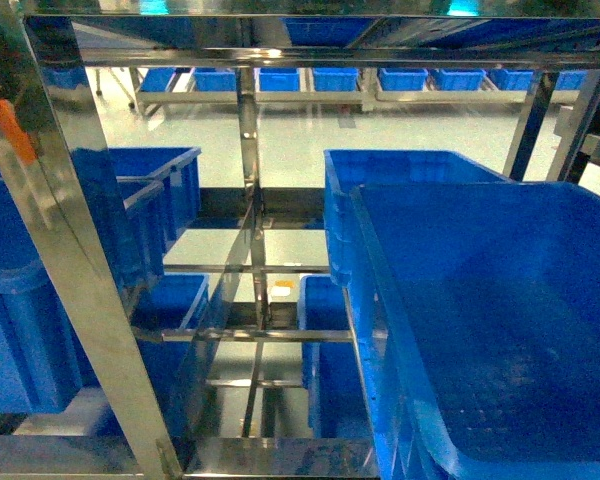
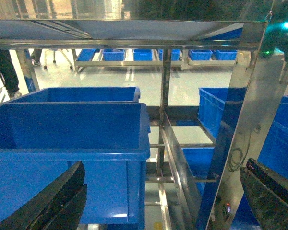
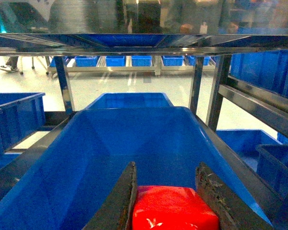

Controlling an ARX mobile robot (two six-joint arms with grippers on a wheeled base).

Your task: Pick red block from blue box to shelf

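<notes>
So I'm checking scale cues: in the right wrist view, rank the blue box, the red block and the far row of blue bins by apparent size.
1. blue box
2. red block, enlarged by nearness
3. far row of blue bins, shrunk by distance

Shelf [image 1: 248, 200] fills head view; upright at centre, slanted post at left. Box [image 1: 500, 330] on right of shelf, near camera; second crate [image 1: 400, 170] directly behind it. Crates [image 1: 40, 290] on left of shelf. Lower crates [image 1: 320, 340] beneath, between. Row of far crates [image 1: 335, 78] beyond shelf, across floor. In right wrist view, block [image 3: 173, 208] between fingers [image 3: 120, 201] of right gripper [image 3: 170, 201], over box interior [image 3: 134, 143]. In left wrist view, left gripper [image 2: 158, 201] before crate [image 2: 72, 139], fingers wide apart.
</notes>
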